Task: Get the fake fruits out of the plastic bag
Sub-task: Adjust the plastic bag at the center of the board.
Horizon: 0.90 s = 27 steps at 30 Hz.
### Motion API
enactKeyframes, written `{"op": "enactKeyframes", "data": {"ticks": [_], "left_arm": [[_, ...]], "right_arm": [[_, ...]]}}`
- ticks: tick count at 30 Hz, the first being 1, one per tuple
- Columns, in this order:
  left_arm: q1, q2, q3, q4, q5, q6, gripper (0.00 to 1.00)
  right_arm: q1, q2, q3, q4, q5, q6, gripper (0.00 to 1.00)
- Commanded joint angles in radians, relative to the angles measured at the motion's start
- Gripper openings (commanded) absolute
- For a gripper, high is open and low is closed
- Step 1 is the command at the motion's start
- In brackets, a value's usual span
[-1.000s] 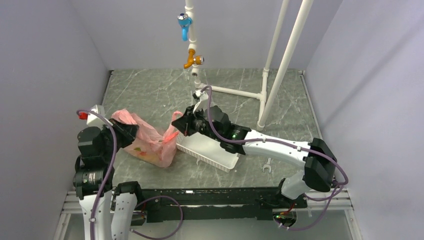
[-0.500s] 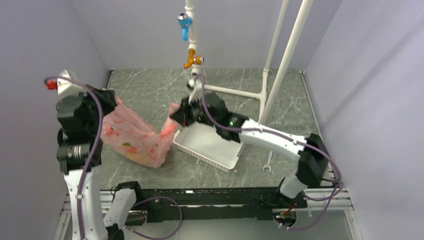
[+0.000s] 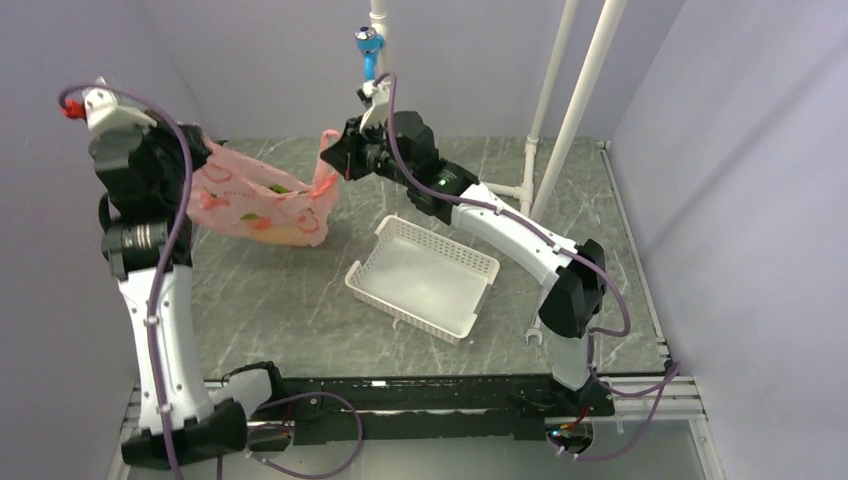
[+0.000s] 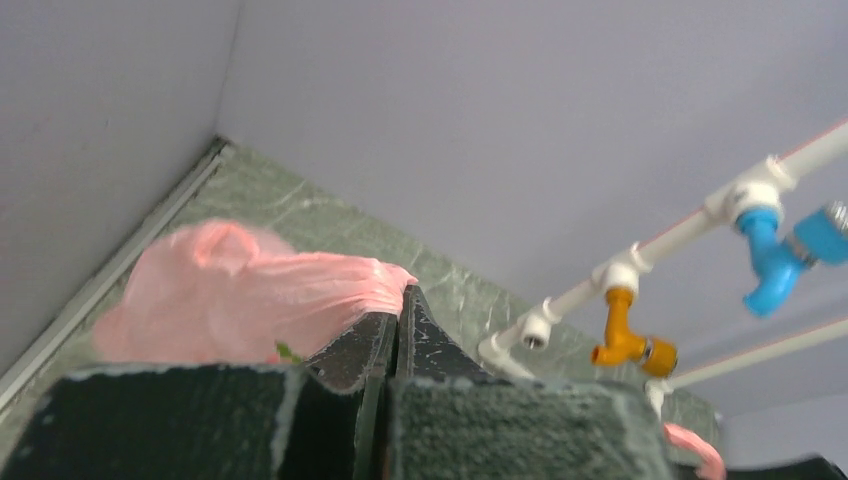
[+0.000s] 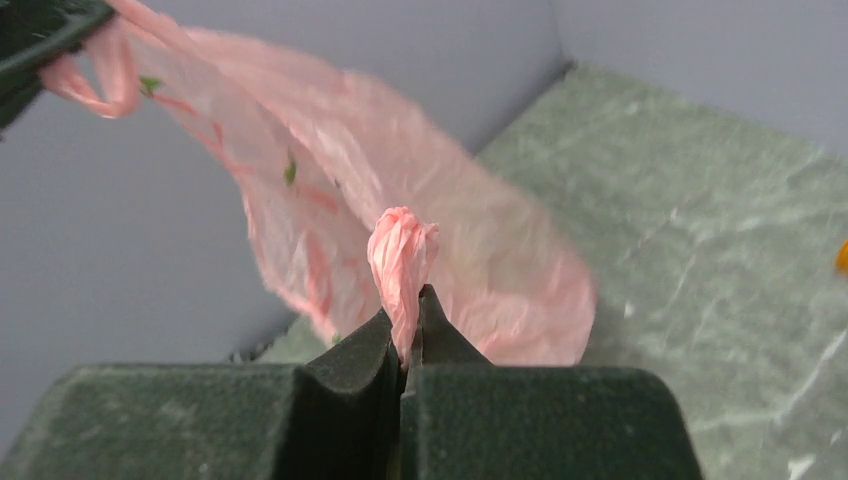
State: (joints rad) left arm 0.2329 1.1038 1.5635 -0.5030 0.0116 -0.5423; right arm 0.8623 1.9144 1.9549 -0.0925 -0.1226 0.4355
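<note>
The left gripper (image 4: 397,302) pinches the nine o'clock end of the plastic bag (image 3: 258,196) and the right gripper (image 5: 408,305) its three o'clock end, so it hangs slung between them at ten o'clock from the white basket (image 3: 424,279), with the fake fruits (image 3: 283,232) dimly visible inside

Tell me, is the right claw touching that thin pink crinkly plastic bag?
Touching. The right wrist view shows the right gripper shut on a bunched piece of the thin pink plastic bag.

Pink plastic bag (image 3: 255,200): thin, crinkly, translucent. White basket (image 3: 425,275): slotted plastic. Grey tabletop (image 3: 290,300): matt, marbled.
</note>
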Motion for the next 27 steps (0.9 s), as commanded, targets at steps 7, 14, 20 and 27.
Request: {"op": "enactKeyframes", "data": {"ticks": [7, 14, 20, 27], "left_arm": [[0.006, -0.462, -0.621, -0.028, -0.039, 0.027, 0.00], [0.006, -0.614, -0.686, -0.137, -0.099, 0.081, 0.00], [0.005, -0.686, -0.701, -0.154, -0.069, 0.073, 0.00], [0.006, -0.703, -0.717, -0.162, -0.021, 0.074, 0.00]], "right_arm": [[0.143, -0.169, -0.537, 0.153, -0.122, 0.080, 0.03], [0.228, -0.271, -0.727, 0.119, -0.009, 0.068, 0.14], [0.228, -0.310, -0.679, -0.031, 0.092, 0.005, 0.44], [0.228, -0.412, -0.619, -0.214, 0.263, -0.083, 0.80]]}}
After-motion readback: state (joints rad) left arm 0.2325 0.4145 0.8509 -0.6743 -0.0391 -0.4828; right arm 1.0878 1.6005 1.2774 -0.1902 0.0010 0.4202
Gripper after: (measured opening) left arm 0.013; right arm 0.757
